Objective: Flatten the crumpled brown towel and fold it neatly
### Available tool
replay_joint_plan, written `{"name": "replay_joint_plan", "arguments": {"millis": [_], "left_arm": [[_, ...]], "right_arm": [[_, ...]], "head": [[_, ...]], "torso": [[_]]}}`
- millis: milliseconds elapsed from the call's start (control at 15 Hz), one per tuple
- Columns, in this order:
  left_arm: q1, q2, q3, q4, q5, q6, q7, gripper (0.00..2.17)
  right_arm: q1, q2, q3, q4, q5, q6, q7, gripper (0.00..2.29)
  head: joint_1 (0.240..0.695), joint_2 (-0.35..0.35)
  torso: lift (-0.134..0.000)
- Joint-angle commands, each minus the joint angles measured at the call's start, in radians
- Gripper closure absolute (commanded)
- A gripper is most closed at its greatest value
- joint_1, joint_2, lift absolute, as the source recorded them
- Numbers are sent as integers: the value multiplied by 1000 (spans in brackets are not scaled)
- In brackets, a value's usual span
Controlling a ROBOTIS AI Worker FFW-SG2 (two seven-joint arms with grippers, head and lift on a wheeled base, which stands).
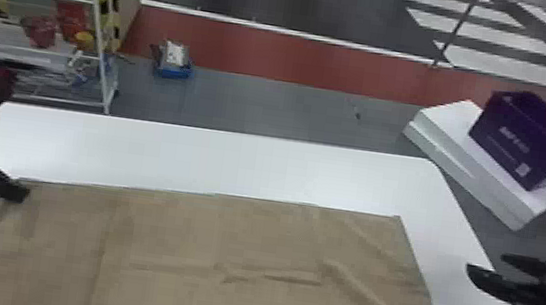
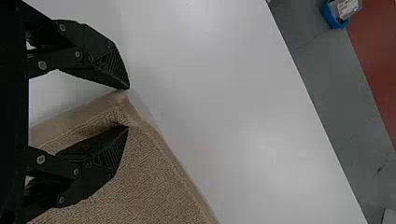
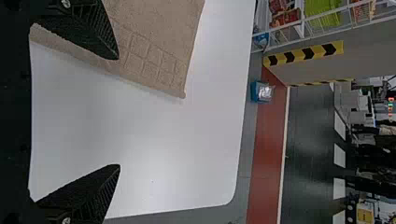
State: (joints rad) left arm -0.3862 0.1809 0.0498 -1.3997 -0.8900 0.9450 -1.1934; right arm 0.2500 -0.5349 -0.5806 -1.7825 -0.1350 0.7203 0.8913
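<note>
Brown towel (image 1: 175,232)'s pretty flat, bit wrinkly, near edge cropped in head view. Left tool (image 1: 19,193)'s spread around a corner; right tool (image 1: 485,263)'s released.

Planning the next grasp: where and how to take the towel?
I'd pinch the towel by its far right corner, coming in low from the right: it lies spread on the table, nothing covering it, and the open right end effector is on that side.

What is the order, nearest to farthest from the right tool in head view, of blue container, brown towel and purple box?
1. Brown towel: on the table, left of the right tool.
2. Purple box: beyond the table's right side.
3. Blue container: floor, far left.
</note>
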Motion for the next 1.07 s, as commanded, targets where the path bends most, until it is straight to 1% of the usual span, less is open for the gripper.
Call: {"name": "replay_joint_plan", "arguments": {"millis": [0,333,400,467,533,800,1000], "left_arm": [[0,0,12,-2,-1,-1,0,620],[-2,2,16,-4,-3,-1,-5,630],[0,2,16,-4,-4,-1,-3,680],[-2,0,16,-4,-4,2,-2,873],[-2,2,18,-5,-3,2,-2,994],[13,0,22,-30,-3,-1,0,998],[46,0,24,-87,-1,2,-2,998]], "right_arm": [[0,0,1,0,0,0,0,46],[0,0,1,2,0,0,0,46],[0,0,1,2,0,0,0,46],[0,0,1,2,0,0,0,46],[0,0,-1,2,0,0,0,46],[0,0,-1,3,0,-3,0,46],[-6,6,2,3,-6,-9,-29,46]], "head": [[695,-196],[695,-190],[695,-190],[695,-190],[695,-189],[695,-188],[695,-191]], "torso": [[-124],[-124],[-124],[-124],[-124],[-124],[-124]]}}
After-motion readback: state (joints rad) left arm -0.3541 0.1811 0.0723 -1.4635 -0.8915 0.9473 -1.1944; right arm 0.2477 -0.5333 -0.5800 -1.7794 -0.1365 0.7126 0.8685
